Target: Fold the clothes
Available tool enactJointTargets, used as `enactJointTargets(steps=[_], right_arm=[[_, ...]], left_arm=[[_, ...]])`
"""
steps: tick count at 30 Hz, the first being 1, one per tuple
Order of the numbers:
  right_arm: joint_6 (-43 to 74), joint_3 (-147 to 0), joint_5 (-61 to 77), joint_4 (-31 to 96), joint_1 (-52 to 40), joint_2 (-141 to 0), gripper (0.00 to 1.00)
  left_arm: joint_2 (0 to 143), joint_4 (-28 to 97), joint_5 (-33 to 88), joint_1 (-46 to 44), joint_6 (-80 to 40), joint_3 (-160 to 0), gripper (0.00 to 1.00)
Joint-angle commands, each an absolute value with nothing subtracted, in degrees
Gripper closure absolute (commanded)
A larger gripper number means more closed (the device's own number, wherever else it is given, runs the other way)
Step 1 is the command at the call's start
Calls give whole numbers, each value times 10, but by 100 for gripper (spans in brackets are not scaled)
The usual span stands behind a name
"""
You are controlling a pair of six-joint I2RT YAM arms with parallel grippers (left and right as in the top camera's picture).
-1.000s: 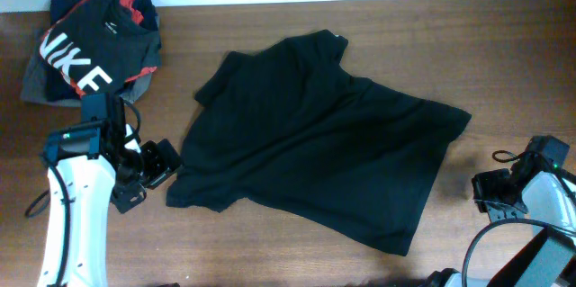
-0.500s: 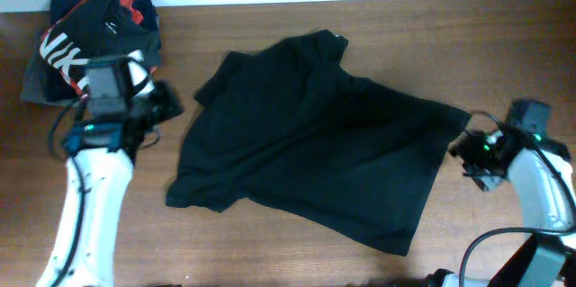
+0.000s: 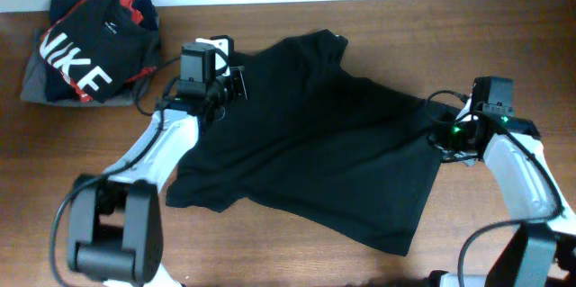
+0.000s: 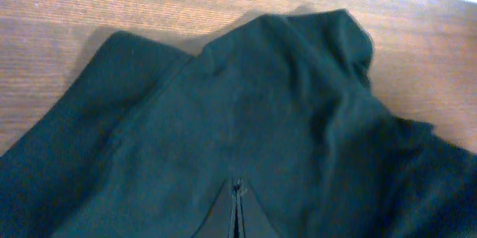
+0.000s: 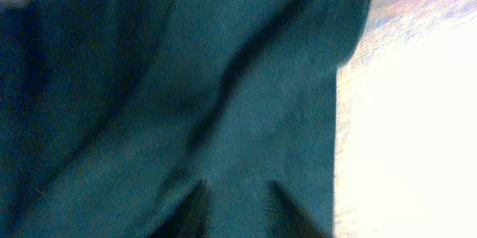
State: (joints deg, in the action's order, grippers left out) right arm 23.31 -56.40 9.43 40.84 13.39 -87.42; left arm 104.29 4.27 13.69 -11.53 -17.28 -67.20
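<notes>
The clothes, a black T-shirt [image 3: 315,143], lie spread and wrinkled across the middle of the table. My left gripper [image 3: 232,85] hovers above the shirt's back left part, near a sleeve. In the left wrist view its fingertips [image 4: 238,187] meet shut above the dark fabric [image 4: 261,104], with nothing seen between them. My right gripper [image 3: 445,134] hovers over the shirt's right edge. The right wrist view shows its two fingers a little apart [image 5: 238,193], above the cloth [image 5: 149,81], with fabric across the gap.
A black-and-red NIKE garment [image 3: 90,44] lies on a grey folded one [image 3: 34,85] at the back left corner. Bare wooden tabletop [image 3: 504,35] surrounds the shirt. A white wall runs along the back edge.
The left arm swung from the front left up to the shirt's left sleeve area, its jaws closing on the way. The right arm moved inward over the shirt's right edge, its jaws opening, then narrowing.
</notes>
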Motion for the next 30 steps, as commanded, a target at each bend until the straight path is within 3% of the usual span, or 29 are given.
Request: enactJointTargets(steps=[1, 3, 30], right_arm=[[227, -569, 116, 422, 130, -892, 88], [227, -566, 135, 431, 130, -896, 96], [234, -545, 129, 479, 130, -984, 96]], left_arm=[[1074, 8, 142, -115, -162, -675, 99], [1086, -10, 142, -115, -164, -675, 99], [1182, -46, 124, -123, -196, -675, 99]])
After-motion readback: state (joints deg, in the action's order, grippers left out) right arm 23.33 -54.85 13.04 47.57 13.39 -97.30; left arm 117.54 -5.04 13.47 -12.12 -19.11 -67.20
